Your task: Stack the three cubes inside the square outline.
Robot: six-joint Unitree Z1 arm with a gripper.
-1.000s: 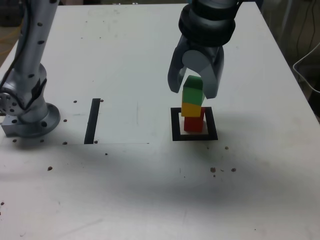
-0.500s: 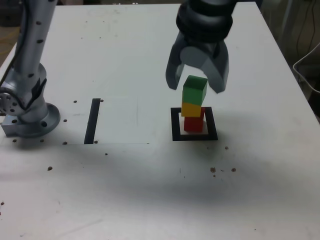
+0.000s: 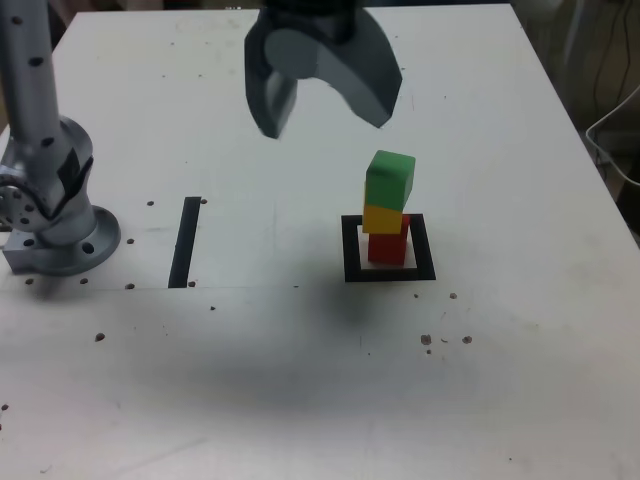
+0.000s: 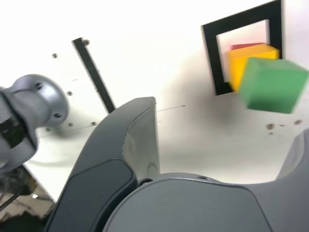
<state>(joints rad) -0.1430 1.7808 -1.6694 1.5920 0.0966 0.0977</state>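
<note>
Below open fingers (image 3: 371, 85), stacked cubes (image 3: 387, 205)

Tool (image 3: 326, 125) blurred, arm (image 3: 45, 120) cut off

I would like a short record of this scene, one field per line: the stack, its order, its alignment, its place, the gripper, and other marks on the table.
stack: three cubes, standing
order from bottom: red cube, yellow cube, green cube
alignment: not perfectly flush; the yellow cube is offset from the red one
place: red cube inside the square outline
gripper: open, holding nothing, off the stack toward the exterior view's left
other mark: straight black strip, at the exterior view's left of the outline
</note>
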